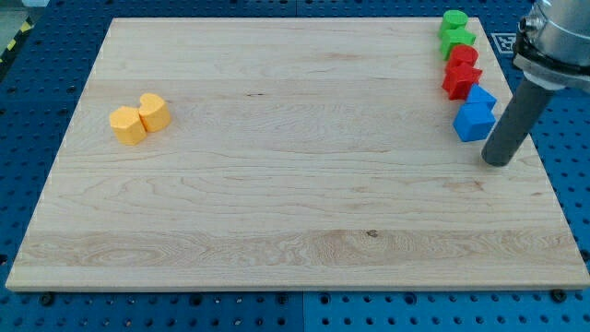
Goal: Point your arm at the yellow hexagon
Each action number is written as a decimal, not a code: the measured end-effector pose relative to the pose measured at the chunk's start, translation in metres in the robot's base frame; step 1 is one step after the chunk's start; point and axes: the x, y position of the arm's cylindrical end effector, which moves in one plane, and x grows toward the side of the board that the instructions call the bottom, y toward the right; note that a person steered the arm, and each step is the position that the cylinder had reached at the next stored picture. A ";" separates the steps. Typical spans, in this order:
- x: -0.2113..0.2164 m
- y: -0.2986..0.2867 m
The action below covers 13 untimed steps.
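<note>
Two yellow blocks sit close together at the view's left. One is a yellow hexagon-like block (127,124), the other a rounder yellow block (154,112) just to its upper right. My tip (498,162) is at the view's right edge of the board, far from the yellow blocks, just right of and below the blue blocks.
At the view's upper right stands a column of blocks: two green blocks (454,31), two red blocks (461,73), then two blue blocks (475,114). The wooden board (295,221) lies on a blue perforated table.
</note>
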 end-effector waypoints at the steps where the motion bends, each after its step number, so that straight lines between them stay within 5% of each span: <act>1: 0.005 0.000; 3: 0.005 -0.023; 4: 0.002 -0.092; 6: -0.080 -0.225; 9: -0.103 -0.269; 11: -0.176 -0.418; 12: -0.174 -0.497; 13: -0.120 -0.522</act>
